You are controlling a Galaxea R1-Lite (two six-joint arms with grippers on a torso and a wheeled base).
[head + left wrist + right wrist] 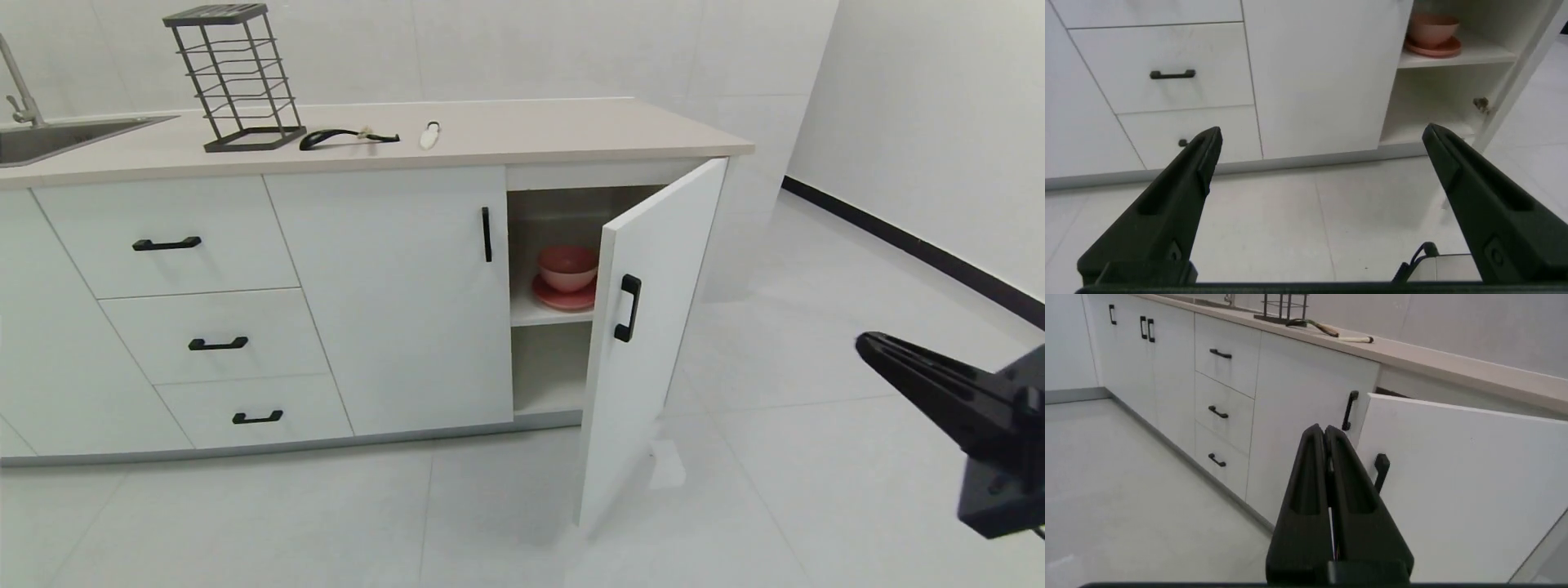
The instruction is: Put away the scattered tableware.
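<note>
Though empty, left fingers (1180,196) apart, right fingers (1310,482) together; pink bowl (567,268) on plate (563,300) inside open cabinet (547,220).

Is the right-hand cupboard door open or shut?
Open: the cupboard door stands angled outward, showing a pink bowl on a pink plate inside.

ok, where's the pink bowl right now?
Head view: the pink bowl sits on a pink plate on the upper shelf inside the open cabinet, at the counter's right end, just behind the swung-open door.
</note>
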